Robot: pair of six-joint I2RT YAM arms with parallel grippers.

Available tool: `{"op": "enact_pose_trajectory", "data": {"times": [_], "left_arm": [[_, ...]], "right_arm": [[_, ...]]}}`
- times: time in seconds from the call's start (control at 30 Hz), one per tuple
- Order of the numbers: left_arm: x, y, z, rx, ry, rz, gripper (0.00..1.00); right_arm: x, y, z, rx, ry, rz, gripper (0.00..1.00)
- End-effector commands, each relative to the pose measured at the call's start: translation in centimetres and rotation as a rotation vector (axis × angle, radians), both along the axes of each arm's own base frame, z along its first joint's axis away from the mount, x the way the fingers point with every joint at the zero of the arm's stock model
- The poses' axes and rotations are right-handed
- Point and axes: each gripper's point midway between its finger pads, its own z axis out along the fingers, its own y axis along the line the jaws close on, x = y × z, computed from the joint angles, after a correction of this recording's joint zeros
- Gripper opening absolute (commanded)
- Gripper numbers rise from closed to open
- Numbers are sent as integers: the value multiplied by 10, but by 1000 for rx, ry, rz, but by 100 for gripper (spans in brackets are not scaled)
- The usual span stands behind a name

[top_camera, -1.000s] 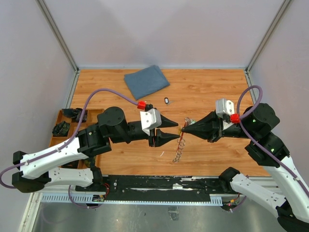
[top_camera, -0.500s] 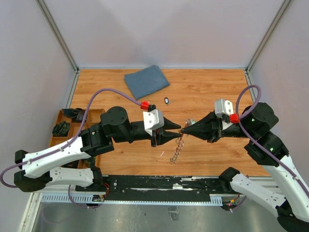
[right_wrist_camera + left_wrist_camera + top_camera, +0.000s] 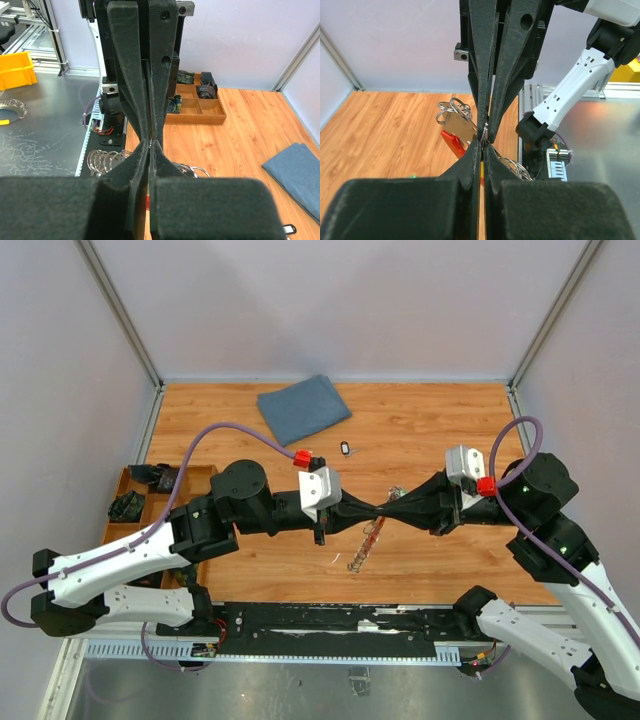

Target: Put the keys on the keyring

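So far no key looks threaded. The left gripper and right gripper meet tip to tip above the table, both pinched shut on the keyring, whose chain dangles below. One key lies loose near the cloth, not yet picked up.

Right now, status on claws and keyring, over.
Left claw shut, right claw shut on keyring, tips touching. Chain dangling below. Blue cloth well clear.
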Motion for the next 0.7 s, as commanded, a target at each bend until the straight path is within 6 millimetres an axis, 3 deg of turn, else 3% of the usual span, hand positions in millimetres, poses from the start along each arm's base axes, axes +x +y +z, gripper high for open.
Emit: {"op": "enact_pose_trajectory", "data": {"times": [0.0,0.13,0.2,0.37,0.67], "left_arm": [[-2,4,16,-38,-23,-2,0],[5,9,4,44,-26,41,1],[9,11,-7,111,-28,59,1],[22,17,-37,295,-29,119,1],[44,28,-76,572,-23,220,1]], "right_arm": [[-2,-2,4,2,-43,-5,5],[1,-9,-3,-65,-60,-43,27],[3,-12,-11,-116,-59,-60,32],[14,-17,-39,-257,-14,-96,34],[27,-4,-59,-260,42,-95,35]]}}
